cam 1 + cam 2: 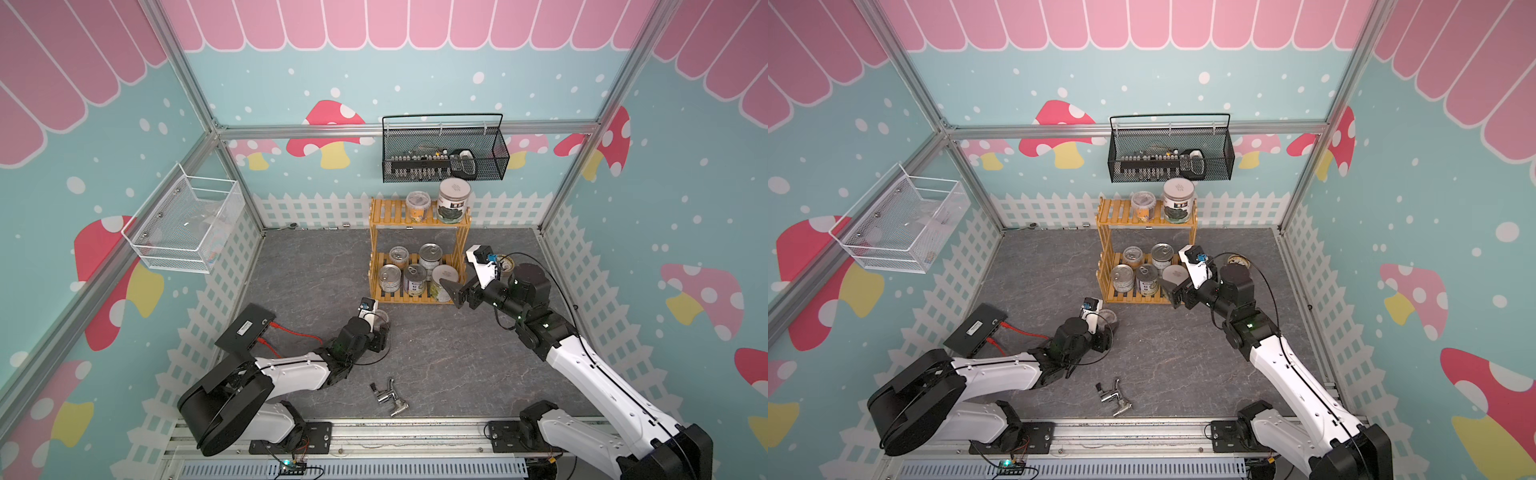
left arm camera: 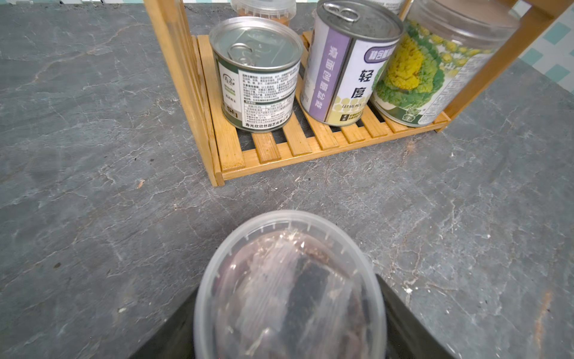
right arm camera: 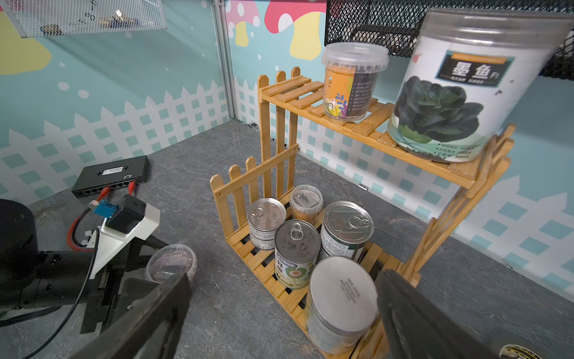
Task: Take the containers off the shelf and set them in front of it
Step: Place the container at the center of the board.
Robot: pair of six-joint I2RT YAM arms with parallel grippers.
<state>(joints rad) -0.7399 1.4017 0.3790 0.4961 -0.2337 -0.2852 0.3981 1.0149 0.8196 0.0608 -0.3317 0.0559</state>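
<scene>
The left gripper (image 2: 289,326) is clamped on a small clear plastic tub (image 2: 289,264) just in front of the two-tier yellowish wooden-slat shelf (image 2: 273,155). The right gripper (image 3: 282,276), jaws wide apart, hovers by the lower tier's white-lidded jar (image 3: 341,298), beside three silver pull-tab tins (image 3: 296,248). Another clear tub (image 3: 354,80) and a larger jar (image 3: 466,93) stand on the top tier.

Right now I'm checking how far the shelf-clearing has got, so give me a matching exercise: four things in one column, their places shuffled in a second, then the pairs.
Things
A. clear tub with dark contents
B. white-lidded jar with the dark cabbage label
C. purple-labelled pull-tab tin
D. chrome faucet

Places
1. lower tier of the shelf
2. lying loose on the tabletop
3. between the jaws of the left gripper
4. top tier of the shelf

Pairs: A-3, B-4, C-1, D-2
</scene>
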